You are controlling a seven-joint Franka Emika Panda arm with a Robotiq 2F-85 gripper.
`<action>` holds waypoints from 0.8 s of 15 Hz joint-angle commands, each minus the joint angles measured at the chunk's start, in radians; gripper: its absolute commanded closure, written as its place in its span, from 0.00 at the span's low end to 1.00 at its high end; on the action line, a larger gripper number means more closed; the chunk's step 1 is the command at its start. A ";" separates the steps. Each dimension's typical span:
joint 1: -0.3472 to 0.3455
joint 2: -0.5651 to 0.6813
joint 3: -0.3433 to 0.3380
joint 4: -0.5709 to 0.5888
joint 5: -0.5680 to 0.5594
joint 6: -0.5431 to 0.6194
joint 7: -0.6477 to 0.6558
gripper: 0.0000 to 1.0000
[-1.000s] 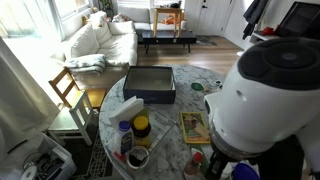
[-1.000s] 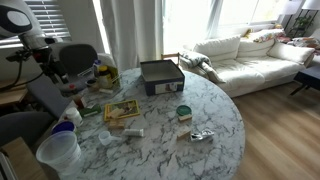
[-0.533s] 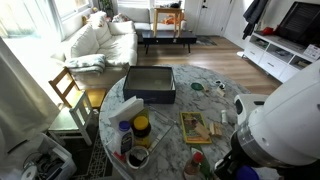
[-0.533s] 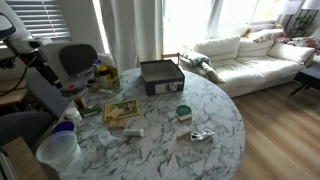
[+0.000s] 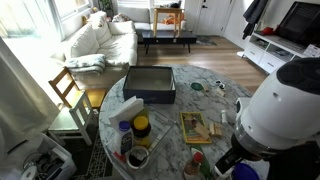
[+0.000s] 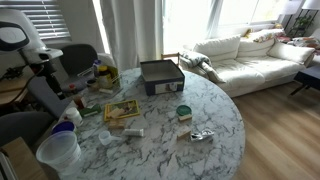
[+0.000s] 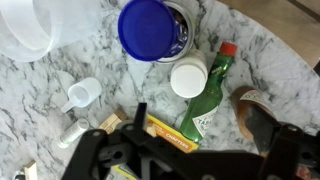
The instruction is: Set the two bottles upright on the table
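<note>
In the wrist view one green bottle (image 7: 212, 92) with a red cap lies on its side on the marble table (image 7: 40, 85), its neck partly covered by a round white top (image 7: 188, 78). My gripper (image 7: 200, 128) hangs above it, open. Its dark fingers (image 7: 140, 115) are well above the bottle's lower end without touching it. I can make out a second bottle in the exterior views. The arm (image 6: 35, 55) stands at the table's edge, and its white body (image 5: 280, 100) blocks much of an exterior view.
A blue lid (image 7: 150, 28), a clear plastic tub (image 7: 40, 25), a white scoop (image 7: 85, 93), a yellow box (image 7: 170, 132) and a brown object (image 7: 255, 110) crowd round the bottle. A dark box (image 5: 150, 85), the spray bottle (image 5: 124, 135) and a yellow-lidded jar (image 5: 141, 126) stand further off.
The arm's white body has shifted across the exterior views. The jaws stay open and nothing on the table has moved.
</note>
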 commanded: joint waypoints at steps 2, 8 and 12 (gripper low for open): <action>-0.028 0.020 -0.028 -0.087 0.056 0.136 -0.043 0.00; -0.083 0.140 -0.033 -0.071 0.032 0.311 -0.049 0.09; -0.101 0.195 -0.045 -0.069 0.027 0.301 -0.064 0.00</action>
